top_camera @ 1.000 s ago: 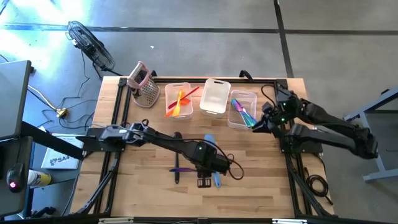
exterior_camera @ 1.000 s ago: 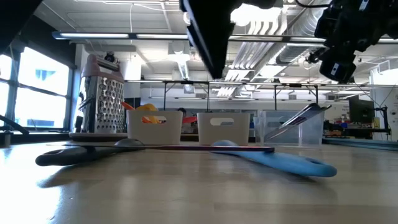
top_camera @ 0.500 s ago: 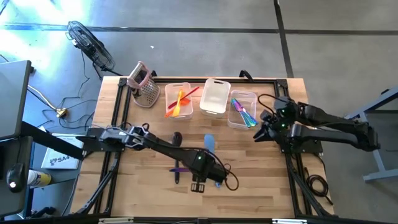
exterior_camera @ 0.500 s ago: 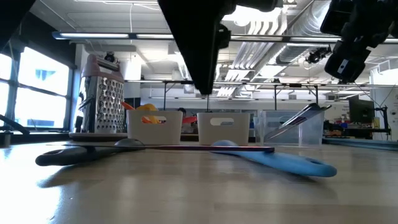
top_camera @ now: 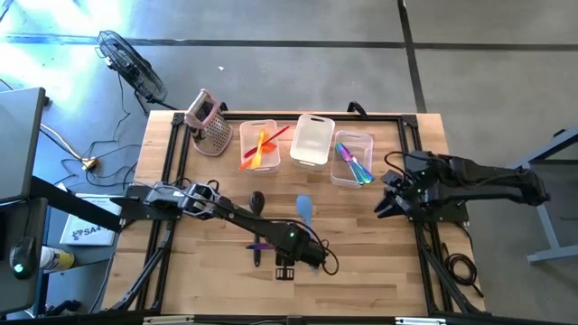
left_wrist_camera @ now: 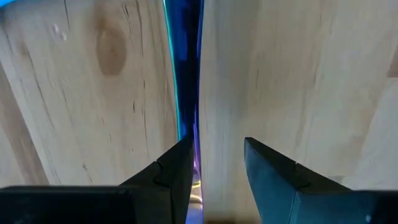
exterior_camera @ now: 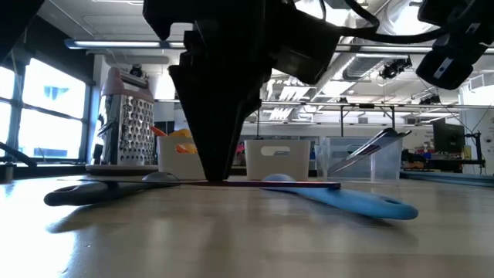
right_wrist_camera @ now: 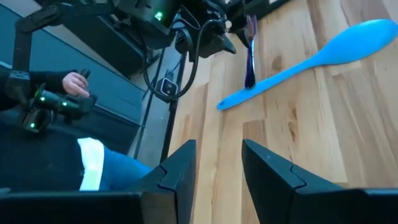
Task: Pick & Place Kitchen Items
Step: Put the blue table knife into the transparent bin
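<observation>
My left end effector [top_camera: 285,269]: down at the bench [top_camera: 217,199], fingers apart with nothing between them, right at the middle of the purple utensil [top_camera: 263,246].
Purple utensil: flat on the bench, crossing the blue spoon [top_camera: 307,221]; in my left wrist view its dark handle [left_wrist_camera: 188,74] runs straight ahead, touching or just beside the inner face of one finger [left_wrist_camera: 177,171], not centred in the gap.
Long axis: in line with my reach, so the fingers would close across the handle.
Offset, as I judge it: a small sideways shift toward that finger before closing.
Nearer arm: the left; my right end effector [top_camera: 384,208] hangs well apart from the blue spoon, beside the bin [top_camera: 353,158] with utensils, fingers apart and empty.
Dark utensil [top_camera: 256,200]: on the bench, crossing under the purple one.
</observation>
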